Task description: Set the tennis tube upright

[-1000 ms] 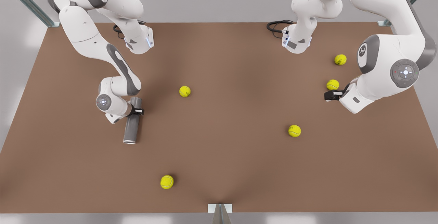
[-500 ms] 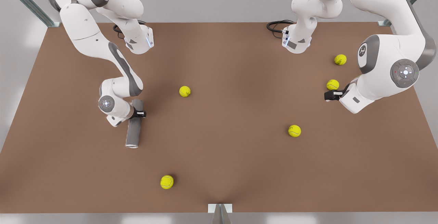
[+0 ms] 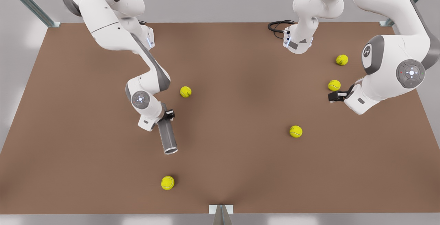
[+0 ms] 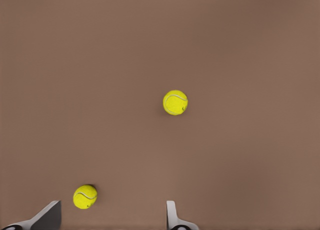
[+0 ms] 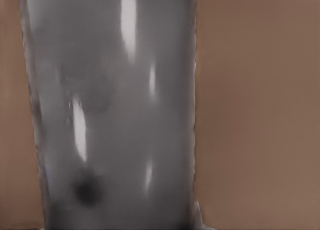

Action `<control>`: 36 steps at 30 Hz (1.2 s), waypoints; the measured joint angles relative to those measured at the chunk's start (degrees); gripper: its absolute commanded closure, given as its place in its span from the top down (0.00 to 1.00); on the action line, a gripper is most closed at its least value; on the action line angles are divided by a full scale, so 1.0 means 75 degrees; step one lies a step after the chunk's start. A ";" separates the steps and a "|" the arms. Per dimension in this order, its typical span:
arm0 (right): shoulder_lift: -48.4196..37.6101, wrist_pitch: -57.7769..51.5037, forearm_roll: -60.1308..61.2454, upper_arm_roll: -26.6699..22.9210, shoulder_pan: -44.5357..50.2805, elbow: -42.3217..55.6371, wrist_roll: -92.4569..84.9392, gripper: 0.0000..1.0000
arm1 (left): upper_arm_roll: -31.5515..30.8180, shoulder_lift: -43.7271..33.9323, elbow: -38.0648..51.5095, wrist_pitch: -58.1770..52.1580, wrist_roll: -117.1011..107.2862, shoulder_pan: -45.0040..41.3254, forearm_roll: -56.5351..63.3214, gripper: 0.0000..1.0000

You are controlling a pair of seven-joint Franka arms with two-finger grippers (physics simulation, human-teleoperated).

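A: What is hidden or cut off?

B: The upper end of the tennis tube (image 3: 167, 136) is covered by the wrist of the arm on the front view's left; that arm carries the right gripper (image 3: 167, 115), since the right wrist view looks straight onto the grey tube (image 5: 112, 115); there the tube's ends run out of frame; one pale fingertip (image 5: 198, 216) shows beside the tube's wall.

A: And the jaws?

B: The right gripper's jaws are clenched on the tennis tube near its upper end; the tube slants, its hollow rim pointing toward the front view's lower edge, over the tabletop (image 3: 233, 170); I cannot tell whether the rim touches the surface.

A: The other arm?

B: It waits on the front view's right; the left gripper (image 3: 334, 96) sits just beside a ball (image 3: 333, 85); in the left wrist view its fingertips (image 4: 47, 217) stand apart with nothing between them; the jaws are released.

A: Count the things.

B: One tube; five yellow tennis balls in the front view, at (image 3: 185, 91), (image 3: 167, 182), (image 3: 295, 131), (image 3: 341, 60) and the one by the left gripper; two arms.
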 measured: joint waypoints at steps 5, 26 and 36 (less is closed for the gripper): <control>0.0011 -0.0109 -0.0332 0.0000 0.0690 0.0376 -0.1558 0.63 | 0.0000 0.0011 -0.0006 0.0024 -0.0006 0.0013 -0.0001 1.00; 0.1934 -0.0160 -0.1314 -0.0012 0.2429 0.3290 -0.5857 0.63 | 0.0000 0.0012 -0.0104 0.0012 -0.0007 0.0072 -0.0002 1.00; 0.4658 -0.1321 -0.1175 -0.0672 0.4703 0.7434 -0.5148 0.64 | 0.0000 0.0035 -0.0158 0.0012 -0.0007 0.0061 -0.0003 1.00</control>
